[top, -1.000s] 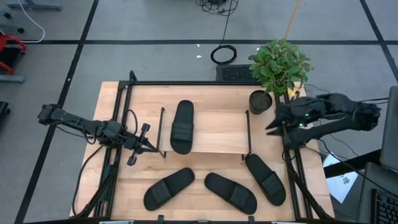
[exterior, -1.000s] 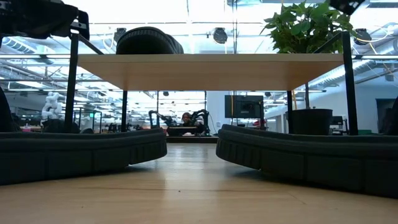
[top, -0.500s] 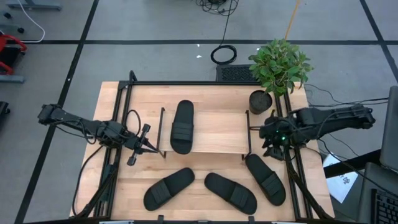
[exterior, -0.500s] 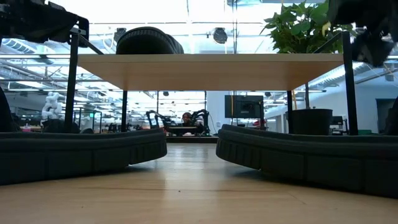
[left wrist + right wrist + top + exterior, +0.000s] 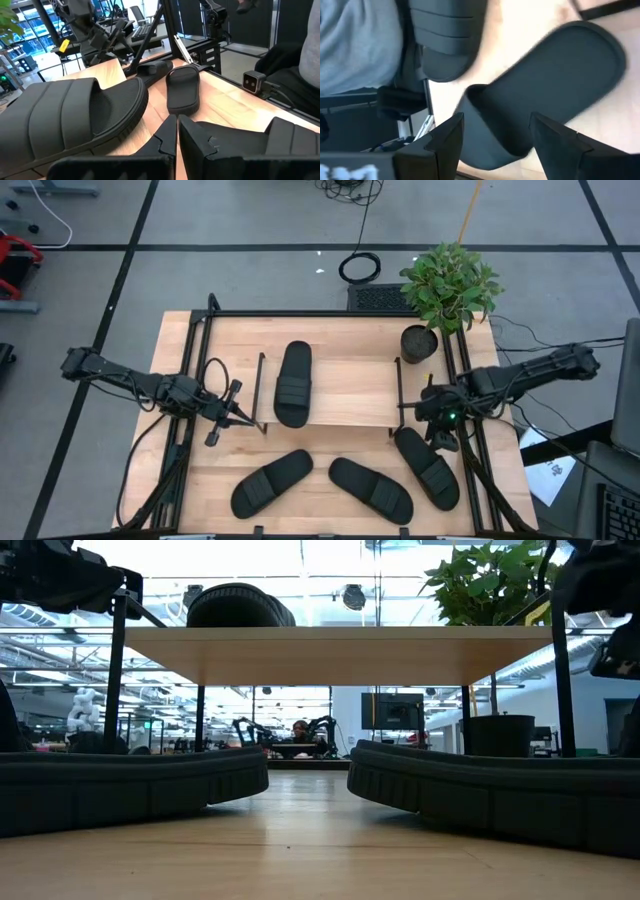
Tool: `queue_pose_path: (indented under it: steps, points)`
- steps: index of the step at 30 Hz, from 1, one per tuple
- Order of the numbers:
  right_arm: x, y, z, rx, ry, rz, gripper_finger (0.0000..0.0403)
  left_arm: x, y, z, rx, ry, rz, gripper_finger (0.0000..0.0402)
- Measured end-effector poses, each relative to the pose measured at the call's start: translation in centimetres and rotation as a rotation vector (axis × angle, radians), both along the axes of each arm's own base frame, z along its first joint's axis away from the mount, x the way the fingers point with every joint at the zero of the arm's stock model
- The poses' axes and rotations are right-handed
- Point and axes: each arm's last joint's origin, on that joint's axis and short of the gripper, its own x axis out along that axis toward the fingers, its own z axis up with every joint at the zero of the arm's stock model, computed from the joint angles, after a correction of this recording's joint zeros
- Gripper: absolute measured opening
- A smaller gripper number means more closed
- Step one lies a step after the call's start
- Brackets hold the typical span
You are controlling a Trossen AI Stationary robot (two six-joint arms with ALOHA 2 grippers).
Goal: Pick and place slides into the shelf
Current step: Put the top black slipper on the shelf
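One black slide (image 5: 293, 383) lies sole down on the shelf's plank top (image 5: 350, 395). Three more slides rest on the table in front of the shelf: left (image 5: 272, 482), middle (image 5: 371, 489) and right (image 5: 427, 467). My right gripper (image 5: 440, 428) hangs open, fingers pointing down, over the far end of the right slide (image 5: 545, 85), by the shelf's right wire frame. I cannot see it touching the slide. My left gripper (image 5: 238, 416) is shut and waits level at the shelf's left frame, with the left slide (image 5: 75, 120) close before it.
A potted plant (image 5: 418, 343) stands at the shelf's far right corner, just beyond my right arm. Black frame rails (image 5: 190, 380) run along both table sides. In the low view two slides (image 5: 130, 790) (image 5: 490, 795) flank an open strip of table under the shelf.
My right gripper has moved from beside the plant pot toward the table's near edge and down, tipping its fingers downward until it stands over the right slide's far end. The left arm and all the slides have stayed put.
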Motion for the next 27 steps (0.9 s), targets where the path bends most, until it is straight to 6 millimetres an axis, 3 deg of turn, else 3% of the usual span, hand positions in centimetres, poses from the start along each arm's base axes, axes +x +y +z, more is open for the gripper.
queue_pose_path:
  steps: [10,20,27]
  points:
    - [0.1,2.0,0.0,-0.071,-0.128,0.092,0.0212,0.0,0.0,0.0,0.000,0.001,0.001,0.0021]
    - [-0.6,3.3,-4.8,0.034,-0.125,0.074,0.0212,0.0,0.0,0.0,0.000,0.002,0.002,0.0021]
    - [-1.2,4.5,-5.8,0.063,-0.139,0.095,0.0212,0.0,0.0,-0.1,0.000,0.006,0.003,0.0021]
